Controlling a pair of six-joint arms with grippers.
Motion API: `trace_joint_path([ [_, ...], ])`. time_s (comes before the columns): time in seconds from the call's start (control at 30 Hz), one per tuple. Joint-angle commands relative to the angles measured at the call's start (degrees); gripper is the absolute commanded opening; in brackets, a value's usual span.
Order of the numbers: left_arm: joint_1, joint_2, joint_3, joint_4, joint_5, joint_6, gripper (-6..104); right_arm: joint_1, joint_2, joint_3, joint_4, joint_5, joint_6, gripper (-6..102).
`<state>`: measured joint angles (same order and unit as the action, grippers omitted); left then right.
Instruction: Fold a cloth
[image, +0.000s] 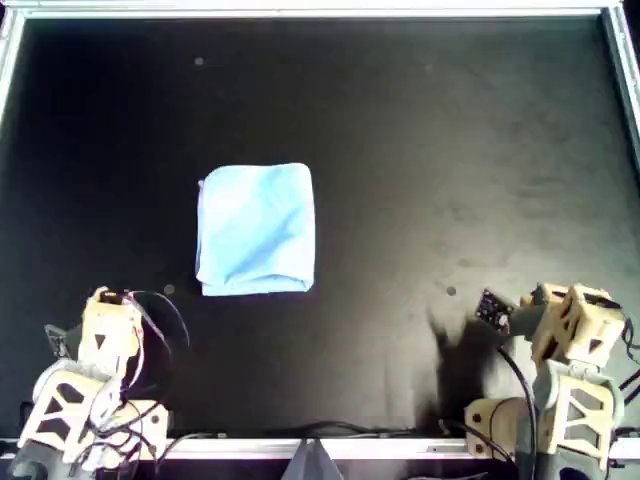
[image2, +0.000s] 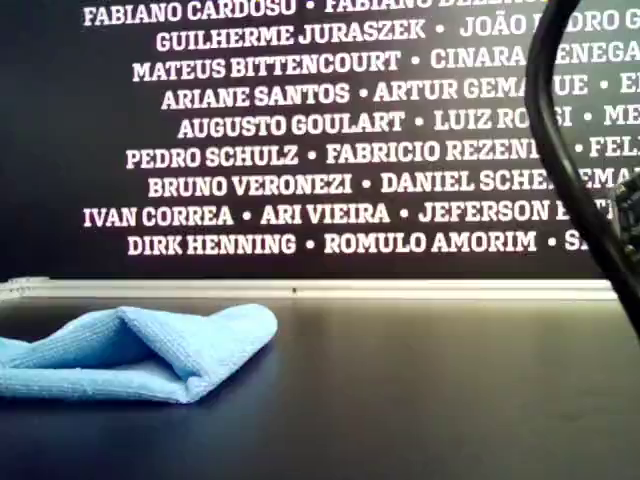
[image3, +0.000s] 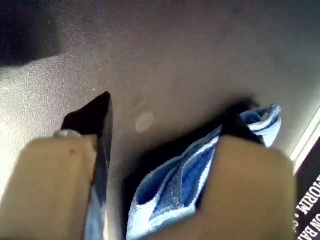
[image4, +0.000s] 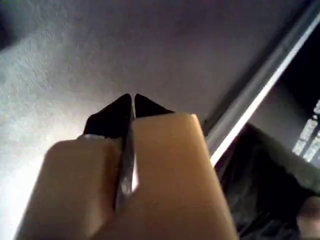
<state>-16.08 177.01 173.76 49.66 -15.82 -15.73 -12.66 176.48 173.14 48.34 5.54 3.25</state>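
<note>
The cloth (image: 257, 230) is seen lying folded into a compact, roughly square bundle on the black table (image: 450, 150), its layers stacked and one rounded fold edge showing in the exterior view (image2: 140, 350). Two tan arms are seen in the overhead view, both apart from the cloth: one (image: 100, 370) nearer to it, the other (image: 560, 360) well away from it across bare table. Nothing is touching the cloth in that view. In the first wrist view, the jaws of my first gripper (image3: 170, 110) are held wide apart and nothing is gripped between them; the cloth (image3: 170, 185) is seen beyond them, partly hidden behind one finger (image3: 245, 190), with its light-blue layered edges showing. In the second wrist view, the jaws of my second gripper (image4: 132, 97) are pressed together tip to tip with nothing between them, over bare table. Behind the cloth, a dark wall (image2: 300, 130) printed with white names is seen in the exterior view.
</note>
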Motion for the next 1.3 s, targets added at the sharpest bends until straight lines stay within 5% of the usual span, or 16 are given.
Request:
trace_joint_path([
  [0.0, 1.32, 0.62, -0.18, 0.09, -0.7, 0.0, 77, 2.2, 1.67, 0.79, 0.18, 1.32, 0.26, 1],
  [0.37, 4.83, 0.53, -0.18, 0.09, 0.26, 0.0, 77, 7.12, 1.67, 0.7, 0.18, 0.35, 0.26, 2],
  [0.7, 4.75, 0.44, -0.18, 0.09, -0.35, -0.44, 77, 14.33, 1.85, 0.79, 0.35, 1.32, -0.7, 2],
  [1.27, 4.48, 0.44, -0.18, 0.09, 0.26, -0.62, 77, 14.77, 1.85, 0.79, 0.35, 1.32, -0.7, 2],
])
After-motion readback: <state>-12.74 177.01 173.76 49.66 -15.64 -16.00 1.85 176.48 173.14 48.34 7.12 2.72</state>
